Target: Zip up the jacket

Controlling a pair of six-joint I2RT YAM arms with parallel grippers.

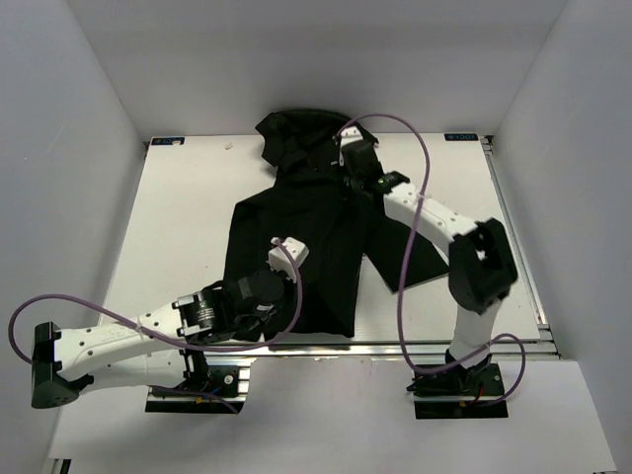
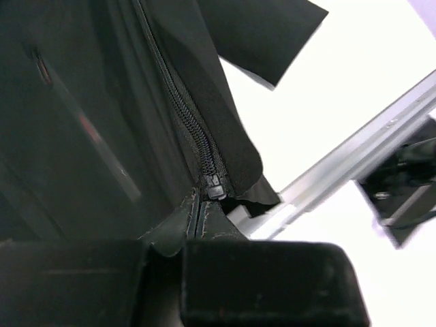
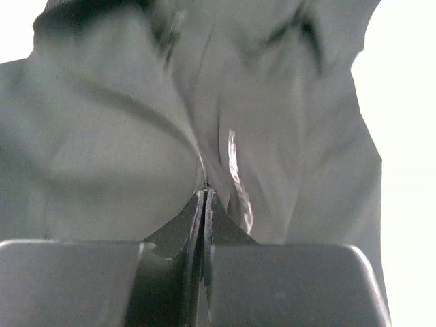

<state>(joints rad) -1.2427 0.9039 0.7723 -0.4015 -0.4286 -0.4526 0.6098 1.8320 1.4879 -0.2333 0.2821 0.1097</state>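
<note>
Black hooded jacket (image 1: 296, 217), spread front-up across the middle of the white worktop (image 1: 178, 227); reaches with its hood (image 1: 296, 128) to the far edge and with its hem almost to the near edge, one sleeve (image 1: 390, 267) angling out toward the right edge. Left pincer (image 2: 197, 216) down at the hem, close to the near edge: tips pressed together, nipping the jacket's bottom edge right under the lower end of the zipper (image 2: 178, 102). Small metal piece (image 2: 215, 187) at that lower end, just beyond the tips; above it, zipper teeth running as one dark line up the front, away from the pincer. Silver rail (image 2: 354, 153) of the near worktop edge just beside the hem. Right pincer (image 3: 206, 199) up by the collar, just below the hood, toward the far edge: tips closed tight, a fold of jacket cloth rising straight from between them. Zip pull inside that pinch or not: cannot tell, only bunched cloth on show. Cloth around the right pincer puckered; lower front smoother. Both arms reaching in from the near edge, well apart, the left raised over the hem, the right stretched above the sleeve side. Purple cable (image 1: 420, 148) looping over the right arm.
</note>
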